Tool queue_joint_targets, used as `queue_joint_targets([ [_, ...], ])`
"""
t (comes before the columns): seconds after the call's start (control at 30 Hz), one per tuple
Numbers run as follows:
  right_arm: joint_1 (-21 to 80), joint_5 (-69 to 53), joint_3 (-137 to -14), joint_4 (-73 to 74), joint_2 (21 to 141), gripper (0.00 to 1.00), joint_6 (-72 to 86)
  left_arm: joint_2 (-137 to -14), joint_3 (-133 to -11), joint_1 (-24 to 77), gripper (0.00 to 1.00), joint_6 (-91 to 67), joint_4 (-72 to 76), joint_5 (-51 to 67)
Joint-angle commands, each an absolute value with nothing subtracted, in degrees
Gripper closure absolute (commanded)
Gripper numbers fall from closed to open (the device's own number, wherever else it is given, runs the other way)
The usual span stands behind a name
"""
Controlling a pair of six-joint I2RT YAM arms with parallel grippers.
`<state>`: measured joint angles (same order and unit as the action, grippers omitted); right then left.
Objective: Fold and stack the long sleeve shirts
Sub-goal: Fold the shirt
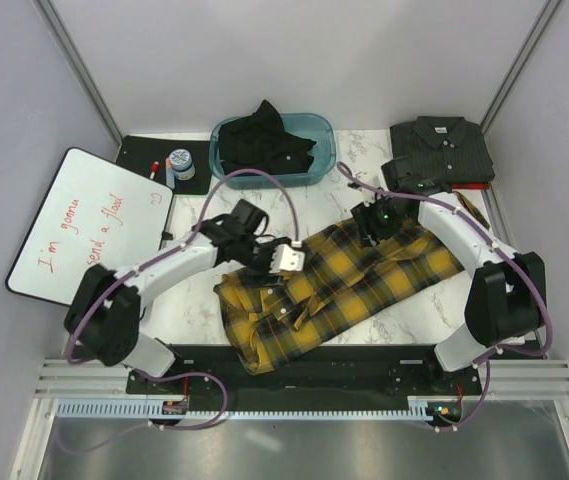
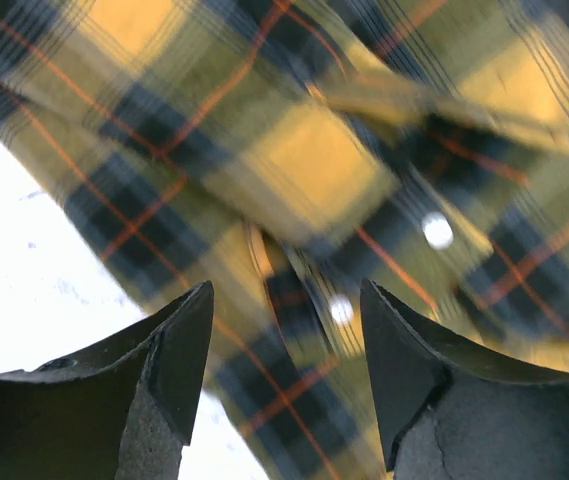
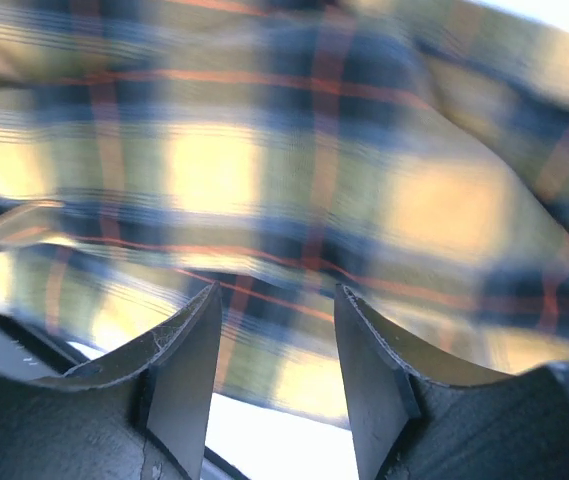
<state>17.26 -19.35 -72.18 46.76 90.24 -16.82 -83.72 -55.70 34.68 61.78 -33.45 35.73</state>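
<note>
The yellow-and-black plaid shirt [image 1: 364, 278] lies spread and rumpled across the middle of the table. My left gripper [image 1: 280, 262] hovers over its left part. In the left wrist view the left gripper [image 2: 286, 290] is open, with the plaid shirt's [image 2: 314, 160] button placket just past the fingertips. My right gripper [image 1: 372, 226] is over the shirt's upper right edge. It [image 3: 276, 292] is open too, with blurred plaid [image 3: 264, 160] beyond its tips. A charcoal shirt [image 1: 437, 148] lies folded at the back right. A black shirt [image 1: 264, 140] is heaped in a bin.
The teal bin [image 1: 316, 128] stands at the back centre. A whiteboard [image 1: 84, 225] with red writing lies at the left, and a black mat [image 1: 139, 152] with a small jar [image 1: 181, 163] sits behind it. Bare marble table [image 1: 189, 305] shows left of the plaid shirt.
</note>
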Motion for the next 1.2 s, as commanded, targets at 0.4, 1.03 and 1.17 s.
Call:
queue_joint_targets([
  [0.4, 9.7, -8.9, -75.1, 52.7, 92.7, 0.45, -17.7, -98.4, -55.4, 43.1, 0.51, 50.9, -43.8, 17.2],
  [1.03, 16.9, 4.9, -86.3, 40.5, 119.2, 0.57, -18.1, -90.6, -52.6, 40.0, 0.52, 47.7, -52.6, 25.7],
  [1.17, 19.5, 5.3, -97.7, 41.7, 127.4, 0.58, -20.4, -91.5, -55.6, 36.5, 0.51, 46.4, -53.8, 29.2],
])
